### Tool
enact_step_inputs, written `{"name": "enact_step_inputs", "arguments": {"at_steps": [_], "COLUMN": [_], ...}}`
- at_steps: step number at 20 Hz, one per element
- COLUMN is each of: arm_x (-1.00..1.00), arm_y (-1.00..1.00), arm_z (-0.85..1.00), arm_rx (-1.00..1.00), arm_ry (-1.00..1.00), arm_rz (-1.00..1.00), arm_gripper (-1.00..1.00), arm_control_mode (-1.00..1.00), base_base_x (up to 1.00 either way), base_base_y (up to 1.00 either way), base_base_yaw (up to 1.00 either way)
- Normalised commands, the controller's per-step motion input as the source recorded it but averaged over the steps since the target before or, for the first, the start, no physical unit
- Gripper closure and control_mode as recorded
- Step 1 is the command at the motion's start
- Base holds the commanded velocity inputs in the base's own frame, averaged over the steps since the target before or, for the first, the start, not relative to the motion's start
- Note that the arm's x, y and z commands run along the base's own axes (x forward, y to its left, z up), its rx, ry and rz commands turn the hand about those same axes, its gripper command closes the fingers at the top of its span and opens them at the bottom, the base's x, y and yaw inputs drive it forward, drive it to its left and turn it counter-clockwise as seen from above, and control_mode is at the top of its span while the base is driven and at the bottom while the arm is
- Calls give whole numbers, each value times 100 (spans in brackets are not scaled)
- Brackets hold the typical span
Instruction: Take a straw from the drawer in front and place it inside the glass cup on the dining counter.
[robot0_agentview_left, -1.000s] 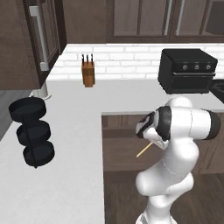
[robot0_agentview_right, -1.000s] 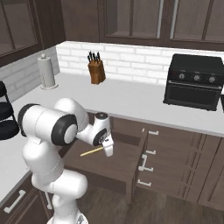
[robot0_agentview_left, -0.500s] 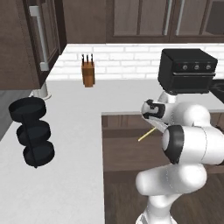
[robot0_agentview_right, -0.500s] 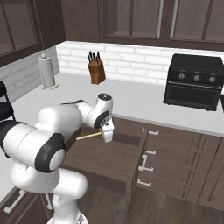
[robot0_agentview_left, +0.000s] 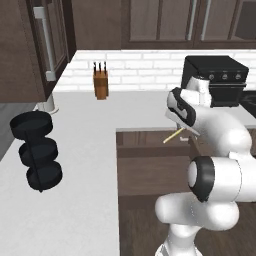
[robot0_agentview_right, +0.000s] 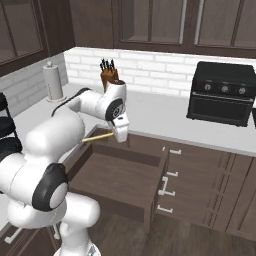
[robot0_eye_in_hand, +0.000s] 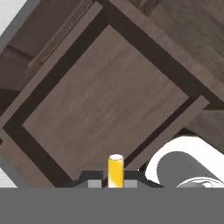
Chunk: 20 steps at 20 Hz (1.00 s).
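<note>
My gripper (robot0_agentview_right: 120, 135) is shut on the straw (robot0_agentview_right: 97, 138), a thin pale yellow stick that pokes out sideways from the hand above the open drawer (robot0_agentview_right: 125, 175). From the left base view, the gripper (robot0_agentview_left: 183, 129) hangs over the drawer's back edge (robot0_agentview_left: 150, 136), and the straw (robot0_agentview_left: 172, 135) slants down to the left. The hand view looks down along the straw (robot0_eye_in_hand: 115, 169), held between the fingertips of the gripper (robot0_eye_in_hand: 115, 183), onto the drawer's plain brown floor (robot0_eye_in_hand: 109, 105). The glass cup and the dining counter are out of view.
A black toaster oven (robot0_agentview_right: 222, 95) stands on the white worktop (robot0_agentview_right: 160, 117) at the right. A knife block (robot0_agentview_left: 101, 82) and a paper towel roll (robot0_agentview_right: 52, 82) stand by the brick wall. A black tiered stand (robot0_agentview_left: 37, 150) is on the left. More drawer fronts (robot0_agentview_right: 200, 185) lie right of the open drawer.
The hand has risen from low over the drawer to worktop height with the straw still in its grip. The elbow is still on the same side of the hand.
</note>
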Motion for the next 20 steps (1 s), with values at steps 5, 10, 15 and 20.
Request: {"name": "enact_step_inputs", "arguments": {"at_steps": [5, 10, 15, 20], "arm_x": [-74, -82, -60, -59], "arm_y": [0, -5, 0, 0], "arm_z": [100, 70, 40, 11], "arm_rx": [-27, -19, -3, 0], "arm_ry": [-13, -4, 0, -1], "arm_rz": [20, 22, 16, 8], "arm_gripper": [100, 100, 100, 100], "arm_control_mode": [-100, -100, -100, -100], "base_base_x": [0, 0, 0, 0], "base_base_y": [0, 0, 0, 0], "base_base_yaw": [0, 0, 0, 0]}}
